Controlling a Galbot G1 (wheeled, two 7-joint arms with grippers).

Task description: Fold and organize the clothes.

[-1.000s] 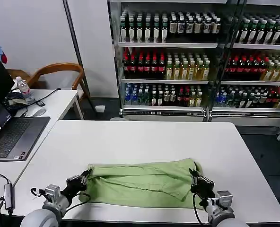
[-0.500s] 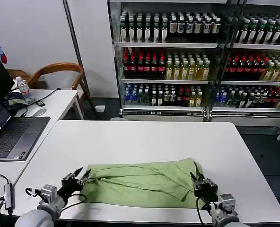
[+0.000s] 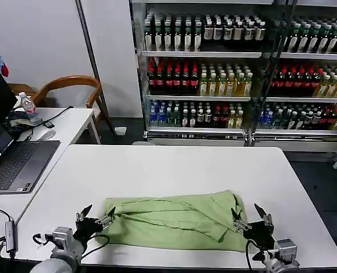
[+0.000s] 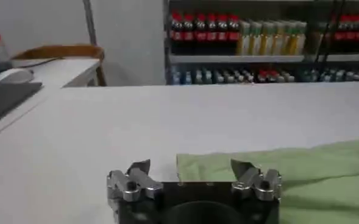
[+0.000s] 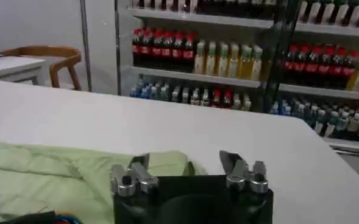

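The clothes [image 3: 174, 220], a light green shirt, lie folded into a wide band near the front edge of the white table [image 3: 174, 165]. My left gripper [image 3: 95, 215] stands open just off the shirt's left end, holding nothing. At the shirt's right end my right gripper [image 3: 247, 215] is open too, its jaws spread over the table beside the cloth. In the left wrist view the shirt [image 4: 301, 173] lies ahead of the open left gripper [image 4: 191, 165]. The right wrist view has the shirt [image 5: 57, 173] beside the open right gripper [image 5: 185, 161].
A laptop [image 3: 15, 162], a water bottle [image 3: 27, 108] and cables sit on a side table to the left, with a wooden chair [image 3: 72, 91] behind. Drink-filled coolers [image 3: 242, 68] line the back. The table's far half is bare.
Both grippers let go of the shirt's ends and opened, drawing back toward me. The shirt has settled flat on the table.
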